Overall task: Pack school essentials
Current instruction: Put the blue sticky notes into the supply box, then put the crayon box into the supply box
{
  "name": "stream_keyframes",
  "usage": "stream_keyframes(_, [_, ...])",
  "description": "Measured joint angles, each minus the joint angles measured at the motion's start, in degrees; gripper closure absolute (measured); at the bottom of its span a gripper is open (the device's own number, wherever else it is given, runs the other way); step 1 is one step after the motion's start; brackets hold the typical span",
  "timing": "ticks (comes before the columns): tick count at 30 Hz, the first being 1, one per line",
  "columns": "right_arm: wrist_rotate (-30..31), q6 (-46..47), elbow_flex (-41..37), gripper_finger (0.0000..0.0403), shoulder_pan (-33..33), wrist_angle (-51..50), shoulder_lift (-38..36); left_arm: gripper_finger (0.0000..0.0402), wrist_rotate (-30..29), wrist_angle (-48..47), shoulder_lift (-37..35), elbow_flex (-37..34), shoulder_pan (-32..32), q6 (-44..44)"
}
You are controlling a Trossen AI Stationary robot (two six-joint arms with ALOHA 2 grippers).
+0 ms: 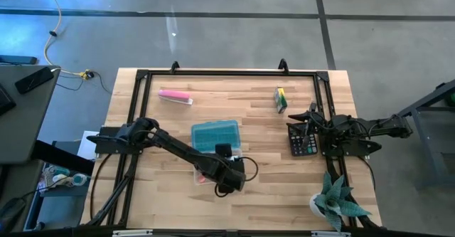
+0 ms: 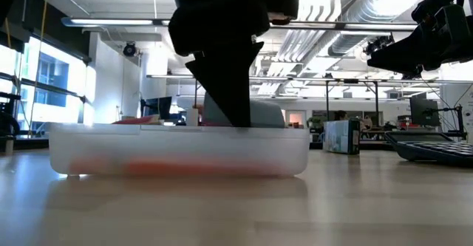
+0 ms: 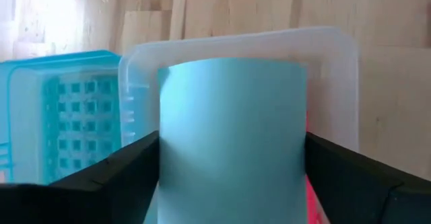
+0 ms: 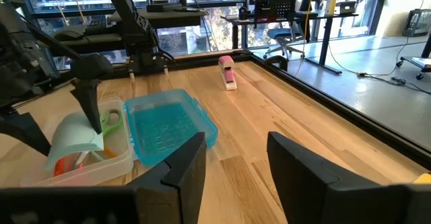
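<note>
My left gripper (image 1: 225,178) hangs over a clear plastic box (image 1: 202,171) near the table's middle, opening around a light-blue note pad (image 3: 232,136). The right wrist view shows green-handled scissors (image 4: 111,122) and orange-red stationery (image 4: 64,163) lying in the box. The box's blue lid (image 1: 215,136) lies flat against its far side. A green-yellow block (image 1: 281,99) lies on the table at the far right. My right gripper (image 4: 236,160) is open and empty, held above the table at the right by a black calculator (image 1: 301,140). My left gripper spans the note pad at two opposite edges (image 3: 160,157), one finger (image 3: 114,177) on each side. The pad bows outward between them. The fingers point down from above. The pad hangs over the box's open top (image 4: 74,140); whether it rests on what lies inside, I cannot tell.
A pink and white object (image 1: 175,96) lies at the far left. A spiky green potted plant (image 1: 334,203) stands at the near right corner. A black frame (image 1: 227,73) runs along the table's far and side edges. Bare wood lies between the box and the calculator.
</note>
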Motion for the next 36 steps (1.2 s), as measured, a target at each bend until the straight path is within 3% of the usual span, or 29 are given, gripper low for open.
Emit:
stream_keyframes(8, [0.0,0.0,0.0,0.0254,0.0,0.0,0.0,0.0005,-1.0,-0.4,0.0,0.0,0.1,-3.0])
stream_keyframes(16, [0.0,0.0,0.0,0.0254,0.0,0.0,0.0,0.0002,-3.6,1.6,-1.9,0.1,0.3,-4.2])
stream_keyframes(31, [0.0,0.0,0.0,0.0254,0.0,0.0,0.0,0.0002,-18.7,-1.3,-11.6,0.0,0.6,-3.2])
stream_keyframes(36, [0.0,0.0,0.0,0.0254,0.0,0.0,0.0,0.0002,-19.6,5.8,-17.6,-9.8,1.9,-2.0])
